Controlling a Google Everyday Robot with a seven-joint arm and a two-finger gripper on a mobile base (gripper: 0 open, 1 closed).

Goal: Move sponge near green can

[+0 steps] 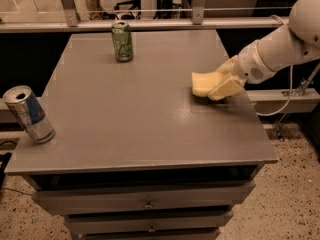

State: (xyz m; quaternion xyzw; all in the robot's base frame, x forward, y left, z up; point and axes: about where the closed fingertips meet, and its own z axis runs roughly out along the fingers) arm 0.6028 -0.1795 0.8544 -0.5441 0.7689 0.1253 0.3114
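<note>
Nearest us, at the left front edge of the table [140, 119], we count one silver can [29, 115], upright. Farther back on the right, the one gripper [221, 82] is clamped on one end of the single sponge [200, 83] (its free end juts left). Farthest stands one green can [122, 42], upright, well apart from the sponge.

No legible text, pale markings on green can [122, 42] unreadable, gripper [220, 82] at sponge [201, 83], table's [140, 129] right side.
</note>
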